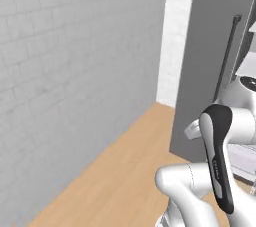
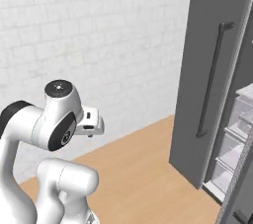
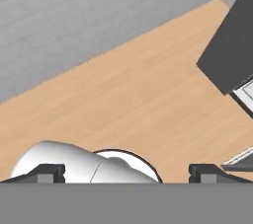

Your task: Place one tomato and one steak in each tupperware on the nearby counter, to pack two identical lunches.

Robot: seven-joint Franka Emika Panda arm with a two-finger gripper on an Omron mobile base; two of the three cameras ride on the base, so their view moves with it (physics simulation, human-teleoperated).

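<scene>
Wooden flooring (image 3: 128,94) lies under the gripper (image 3: 126,171), jaws spread wide, empty, beside an open fridge door (image 2: 212,70). Tomato, steak, tupperware: whereabouts untellable. Likely soft, slippery food; grasp gently mid-body.

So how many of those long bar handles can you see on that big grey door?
1. A dark vertical bar handle runs down the closed grey door, near its right edge; the left base view shows the same handle. Others may be hidden.
</scene>
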